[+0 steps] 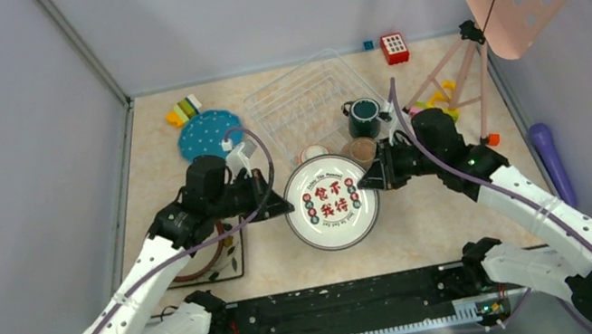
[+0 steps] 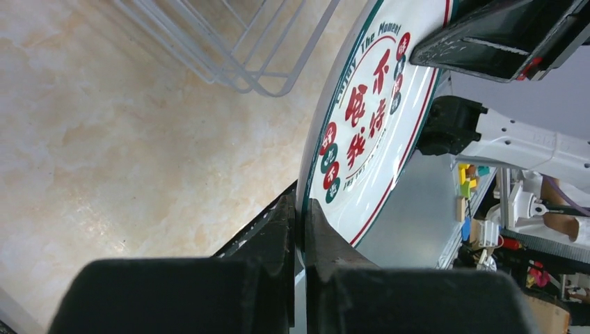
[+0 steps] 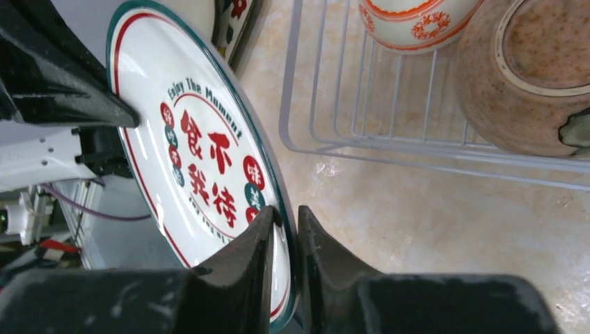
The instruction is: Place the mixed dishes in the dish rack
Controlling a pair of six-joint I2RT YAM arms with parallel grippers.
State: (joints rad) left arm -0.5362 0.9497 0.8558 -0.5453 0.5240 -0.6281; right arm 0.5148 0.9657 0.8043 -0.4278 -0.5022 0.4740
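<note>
Green-rimmed round plate with red characters (image 1: 333,202) is caught between both arms, printed face turned up to the overhead camera. The left claw (image 1: 286,208) is pressed tight on the plate's left rim. In the left wrist view its fingers (image 2: 278,229) pinch the edge with no gap showing. Across from it, the right claw (image 1: 364,182) bites the opposite rim, one finger (image 3: 254,240) on the printed face and the other behind.

Just beyond both claws sits the dish rack (image 1: 299,102) on the table (image 1: 431,226). Nearest the right claw, inside the rack, the brown bowl (image 3: 529,76) shows its base, with the orange-white bowl (image 3: 417,24) next to it. The dark green mug (image 1: 364,116) stands farther off, past the brown bowl. Beyond the left claw, the blue white-dotted round plate (image 1: 208,133) lies flat outside the rack.
</note>
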